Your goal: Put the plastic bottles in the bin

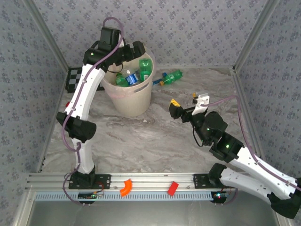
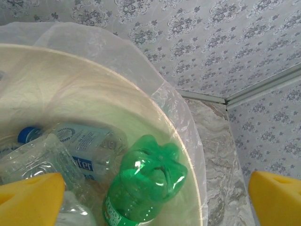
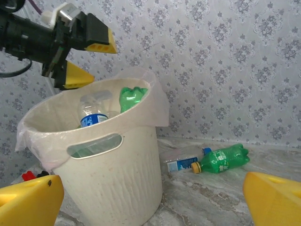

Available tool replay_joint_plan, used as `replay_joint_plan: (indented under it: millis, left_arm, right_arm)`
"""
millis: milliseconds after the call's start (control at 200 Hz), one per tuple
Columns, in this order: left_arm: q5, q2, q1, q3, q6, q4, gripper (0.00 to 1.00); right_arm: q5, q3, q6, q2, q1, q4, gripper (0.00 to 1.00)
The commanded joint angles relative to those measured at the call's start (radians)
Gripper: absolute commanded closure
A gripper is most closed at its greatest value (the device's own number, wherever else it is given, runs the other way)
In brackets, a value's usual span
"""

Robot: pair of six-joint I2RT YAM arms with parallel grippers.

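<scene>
Plastic bottles sit heaped inside the bin (image 1: 134,101), which stands on the table (image 1: 141,136) toward its far left corner. A green bottle (image 2: 146,183) lies bottom-up against the lined wall, with a clear blue-labelled bottle (image 2: 89,150) just beside it. The left arm (image 1: 87,94) reaches over the rim, and the left jaws hang spread wide right above the opening, gripping nothing. The green bottle lies below the gap between them, apart from both yellow pads (image 2: 28,197). Two more lie on the table behind and to the right of the bin, close together: a second green bottle (image 1: 173,76) and a second clear bottle (image 1: 157,81) with a blue label. The right arm (image 1: 244,160) stretches in from the near right corner. The right jaws are likewise released and empty, facing the bin from the middle of the table, well apart from those two loose bottles.
</scene>
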Motion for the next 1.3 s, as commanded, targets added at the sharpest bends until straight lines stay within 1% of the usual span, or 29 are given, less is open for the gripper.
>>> replay_joint_plan:
  millis: [0,100,170,290,410,520,645,745,830,865,995,1105,1244,1294]
  left_arm:
    - [-0.031,-0.075,0.000,0.040,0.029,-0.039,0.00]
    - [-0.023,-0.095,-0.004,0.037,0.042,-0.053,0.00]
    - [-0.021,-0.110,-0.007,0.033,0.055,-0.064,0.00]
    - [-0.019,-0.156,-0.016,-0.008,0.074,-0.066,0.00]
    - [-0.018,-0.238,-0.026,-0.124,0.094,-0.022,0.00]
    - [-0.017,-0.327,-0.031,-0.246,0.104,0.027,0.00]
    - [-0.012,-0.421,-0.038,-0.385,0.112,0.073,0.00]
    - [-0.011,-0.489,-0.045,-0.469,0.115,0.097,0.00]
    - [-0.013,-0.549,-0.049,-0.574,0.109,0.132,0.00]
    - [-0.013,-0.574,-0.052,-0.610,0.106,0.145,0.00]
    - [-0.026,-0.648,-0.068,-0.711,0.099,0.176,0.00]
    - [-0.042,-0.707,-0.088,-0.791,0.099,0.202,0.00]
    - [-0.058,-0.780,-0.102,-0.883,0.094,0.229,0.00]
    - [-0.061,-0.803,-0.106,-0.909,0.093,0.231,0.00]
  right_arm:
    - [-0.005,-0.001,0.037,0.009,-0.017,-0.008,0.01]
    - [-0.020,0.012,0.060,0.033,-0.041,-0.021,0.01]
    - [-0.052,0.026,0.080,0.058,-0.071,-0.028,0.01]
    - [-0.143,0.050,0.151,0.119,-0.165,-0.039,0.01]
    - [-0.247,0.075,0.226,0.205,-0.278,-0.026,0.01]
    - [-0.362,0.119,0.261,0.326,-0.380,-0.005,0.01]
    - [-0.484,0.207,0.309,0.511,-0.490,0.012,0.01]
    - [-0.541,0.265,0.389,0.644,-0.557,0.055,0.00]
    - [-0.549,0.318,0.441,0.750,-0.583,0.072,0.06]
    - [-0.554,0.344,0.488,0.792,-0.592,0.067,0.08]
    - [-0.599,0.403,0.602,0.939,-0.601,0.088,0.14]
    - [-0.637,0.403,0.714,1.043,-0.597,0.177,0.16]
    - [-0.679,0.454,0.829,1.185,-0.590,0.309,0.24]
    - [-0.685,0.469,0.864,1.230,-0.585,0.343,0.24]
